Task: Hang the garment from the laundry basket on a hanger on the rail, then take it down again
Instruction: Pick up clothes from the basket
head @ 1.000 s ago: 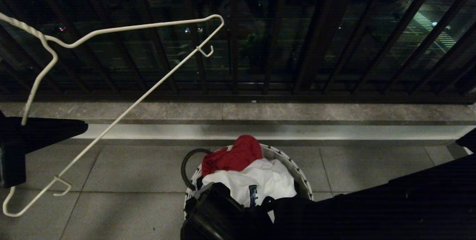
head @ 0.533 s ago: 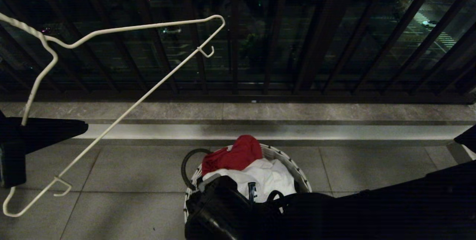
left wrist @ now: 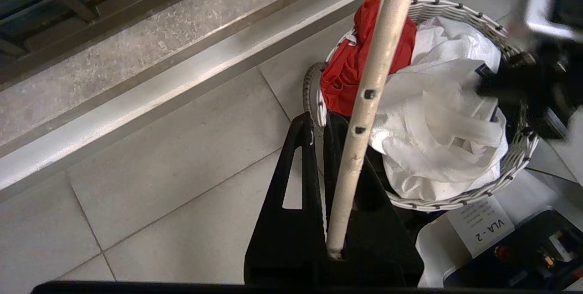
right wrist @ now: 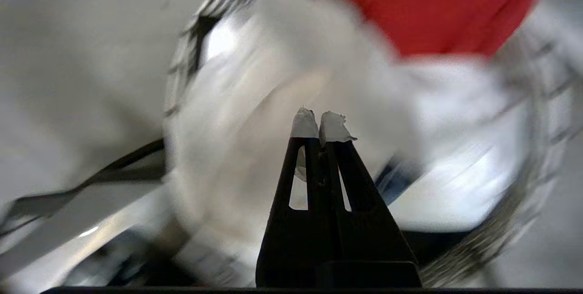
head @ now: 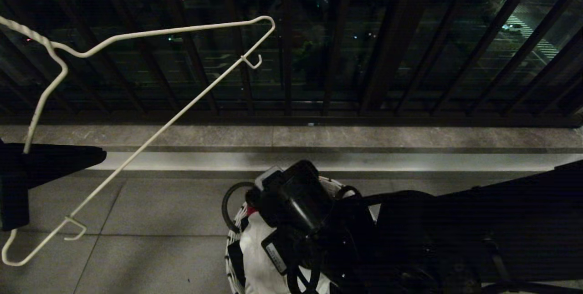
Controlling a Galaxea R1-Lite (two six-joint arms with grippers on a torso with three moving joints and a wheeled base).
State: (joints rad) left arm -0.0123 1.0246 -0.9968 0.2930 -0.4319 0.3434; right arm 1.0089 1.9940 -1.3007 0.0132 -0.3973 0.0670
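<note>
Garment (left wrist: pixel 437 130) first: the white T-shirt lies bunched up in the laundry basket (left wrist: pixel 514 166), which sits on the tiled floor (left wrist: pixel 150 175) close in front of the robot. A bit of dark blue print shows on it. A red cloth (left wrist: pixel 350 75) lies in the basket too, on the far side, touching the white shirt.

The right gripper (right wrist: pixel 319 128) hangs over the basket, pointing down at the white shirt. Its fingers (right wrist: pixel 304 125) are shut tight together with white tips touching. No cloth is caught between them.

Off to the left, the left gripper (left wrist: pixel 325 244) is up in the air, well apart from the basket. Its fingers are closed on the thin white hanger (head: pixel 150 134), gripping the wire. The hanger sticks up and across, tilted.

Farther away is a low stone ledge (head: pixel 364 137). Behind it stands the dark balcony railing (head: pixel 387 57).
</note>
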